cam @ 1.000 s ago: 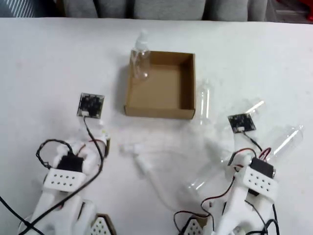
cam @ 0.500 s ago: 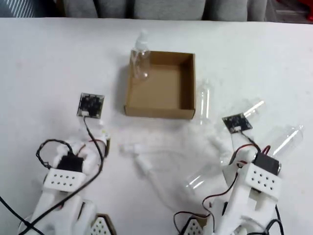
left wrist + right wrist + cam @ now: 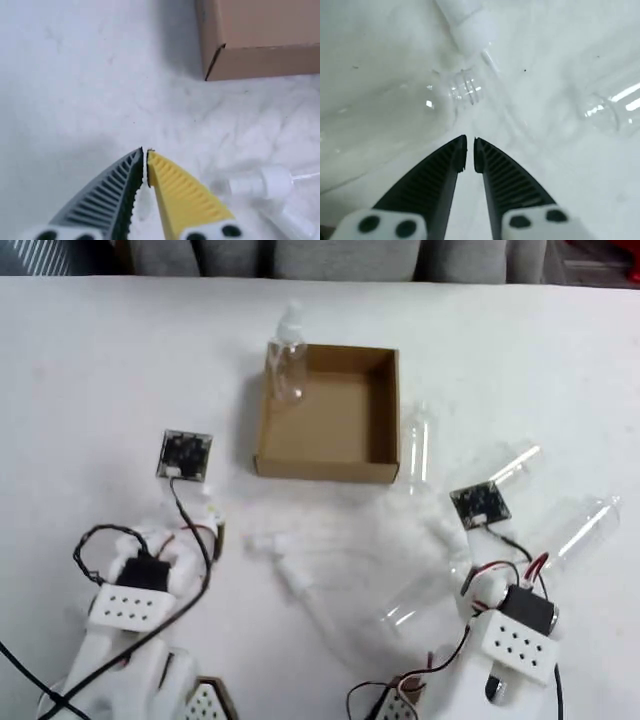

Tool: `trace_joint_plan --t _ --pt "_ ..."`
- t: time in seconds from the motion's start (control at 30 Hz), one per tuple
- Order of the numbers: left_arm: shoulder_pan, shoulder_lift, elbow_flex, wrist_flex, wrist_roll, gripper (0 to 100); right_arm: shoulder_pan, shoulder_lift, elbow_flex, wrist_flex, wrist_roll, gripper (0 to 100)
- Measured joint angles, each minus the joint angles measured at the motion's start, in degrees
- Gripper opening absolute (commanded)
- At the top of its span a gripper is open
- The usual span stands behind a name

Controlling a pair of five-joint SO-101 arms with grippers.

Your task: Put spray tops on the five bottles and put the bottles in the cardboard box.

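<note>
The left end effector point(image 3: 145, 155) hovers over the worktop point(image 3: 75, 75), jaws pinched almost together on nothing. The cardboard box point(image 3: 260, 45) lies ahead of it, and a loose spray top point(image 3: 262, 182) just beside its yellow finger. The right end effector point(image 3: 470, 146) is likewise narrow and empty, with a clear bottle point(image 3: 420, 110) lying neck-first just ahead of its tips. A capped bottle point(image 3: 287, 360) stands in the box corner farthest from it.

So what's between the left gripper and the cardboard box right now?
Nothing: in the left wrist view, bare white table runs from the left gripper to the corner of the cardboard box. A spray top lies off to one side.
</note>
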Motion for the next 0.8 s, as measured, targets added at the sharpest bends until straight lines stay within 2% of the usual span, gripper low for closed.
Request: trace_joint_plan --t 0.1,0.2,0.63,0.8 --pt "0.00 0.00 0.00 0.00 0.00 2 0.00 2.81 0.00 -1.67 -0.18 1.7" --pt "0.00 0.00 0.00 0.00 0.00 2 -2.11 6.42 -0.35 -3.69 -3.60 1.7" --pt "-0.18 0.00 0.35 0.00 0.00 3 -27.08 13.19 -6.24 -5.54 -18.46 1.7" --pt "-0.09 0.00 0.70 0.00 0.00 3 -31.12 13.27 -6.51 -7.82 -21.63 1.7"
